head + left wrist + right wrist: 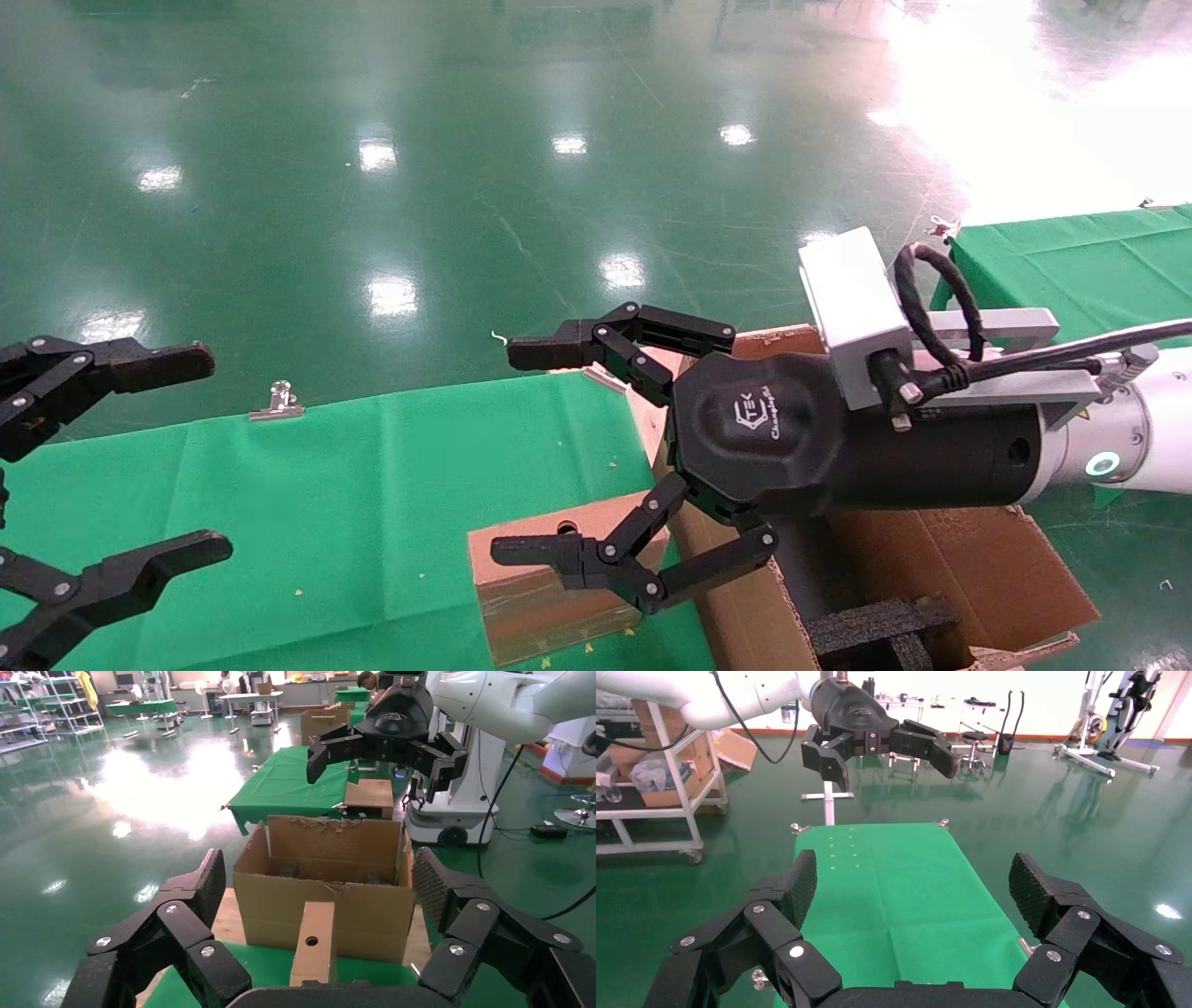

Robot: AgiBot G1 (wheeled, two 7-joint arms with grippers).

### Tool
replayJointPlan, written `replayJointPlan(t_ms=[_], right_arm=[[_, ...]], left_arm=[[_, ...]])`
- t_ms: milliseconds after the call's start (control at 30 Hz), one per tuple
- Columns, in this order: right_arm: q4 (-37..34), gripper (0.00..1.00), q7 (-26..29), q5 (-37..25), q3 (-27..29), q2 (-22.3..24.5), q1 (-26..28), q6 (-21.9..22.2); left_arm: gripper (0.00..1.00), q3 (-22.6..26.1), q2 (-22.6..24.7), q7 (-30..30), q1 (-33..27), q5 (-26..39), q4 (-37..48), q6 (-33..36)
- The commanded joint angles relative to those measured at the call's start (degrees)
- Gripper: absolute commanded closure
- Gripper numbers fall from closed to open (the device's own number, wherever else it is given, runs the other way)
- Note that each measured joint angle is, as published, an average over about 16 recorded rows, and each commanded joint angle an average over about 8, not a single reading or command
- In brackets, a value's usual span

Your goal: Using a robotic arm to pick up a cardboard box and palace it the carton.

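Nearest the robot, the cardboard box [545, 582] stands on its narrow side on the green table [307, 503], just beside the carton [941, 568], which stands open with black foam blocks [880, 629] inside. Above the box hangs the right gripper [521, 447] of the robotic arm [1150, 433], its fingers spread wide and empty, apparently poised to come down on the box. Off to the left, the left gripper [200, 452] is also spread apart, holding nothing. Beyond lies a glossy green floor [419, 168].
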Motion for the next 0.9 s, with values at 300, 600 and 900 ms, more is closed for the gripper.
replayJointPlan(t_ms=[300,600,900], right_arm=[[-1.7,0.0,1.0,-9.7,-5.1,-1.8,4.8,-2.0],[-8.4,0.0,0.5,-23.2,-15.8,-8.1,15.7,-4.9],[-17.8,0.0,-3.5,-30.0,-27.3,-14.0,24.3,-5.1]], left_arm=[[1.0,0.0,0.0,0.0,0.0,0.0,0.0,0.0],[1.0,0.0,0.0,0.0,0.0,0.0,0.0,0.0],[1.0,0.0,0.0,0.0,0.0,0.0,0.0,0.0]])
